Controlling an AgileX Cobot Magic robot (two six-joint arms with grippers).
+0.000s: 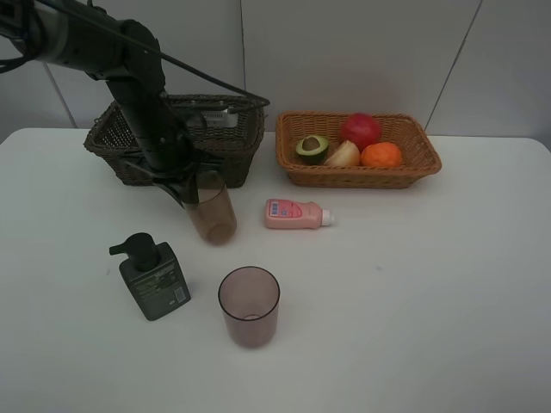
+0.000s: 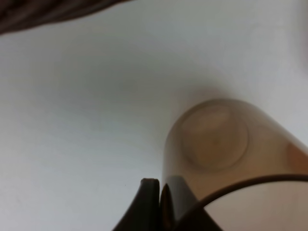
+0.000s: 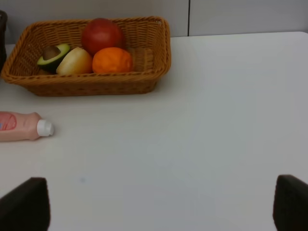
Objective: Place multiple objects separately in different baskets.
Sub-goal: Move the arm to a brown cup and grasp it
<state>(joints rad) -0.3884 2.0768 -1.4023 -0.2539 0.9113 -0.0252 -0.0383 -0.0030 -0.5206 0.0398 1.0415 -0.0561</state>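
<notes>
- Left gripper (image 2: 154, 202) is pinched shut on the wall of one translucent cup (image 1: 213, 215), one finger inside the rim and one outside. Whether the cup's base is off the table is unclear.
- Dark basket (image 1: 228, 157) sits just behind that cup, so the step in hand looks like carrying it in. That calls for a lift clear of the near rim, then a release inside.
- Pink bottle (image 1: 297, 213) lies on its side near the cup. Pump bottle (image 1: 153, 277) and second cup (image 1: 249, 305) stand further forward, unsorted.
- Light basket (image 1: 405, 177), farther right, holds the apple (image 1: 361, 129), tangerine (image 1: 381, 155), peach-coloured fruit (image 1: 343, 155) and avocado half (image 1: 312, 148).
- Right gripper (image 3: 159, 204) hangs wide open over bare table, holding nothing.
</notes>
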